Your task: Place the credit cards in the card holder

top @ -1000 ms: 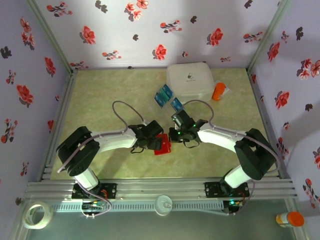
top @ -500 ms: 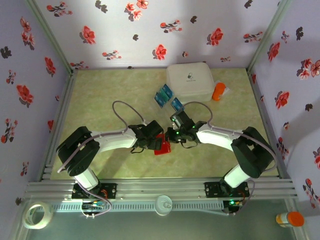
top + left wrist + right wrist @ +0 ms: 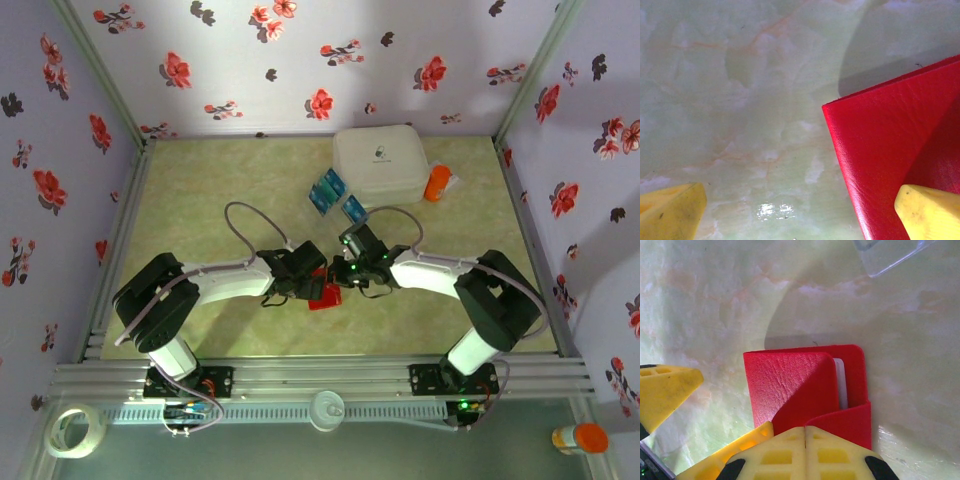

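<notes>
The left end effector (image 3: 800, 215) stands released, its yellow fingers (image 3: 670, 212) spread astride a corner of the red card holder (image 3: 790, 385). The holder lies part-open on the worktop (image 3: 200, 190), a pale pocket showing inside. The right end effector (image 3: 805, 440) is clenched at the holder's near edge. Beyond it, blue-green credit cards (image 3: 326, 190) lie loose beside a closed white case (image 3: 380, 160).

Toward the back of the pale green marbled tabletop (image 3: 220, 190): big white rounded-square plastic case (image 3: 380, 162), small orange bottle (image 3: 437, 184) just beside its right edge. On three sides, lilac wallpaper with red flowers (image 3: 300, 60). In front, beyond the metal rail (image 3: 300, 378): roll of clear tape (image 3: 75, 430) at left, orange-capped bottle (image 3: 580, 438) at right.
</notes>
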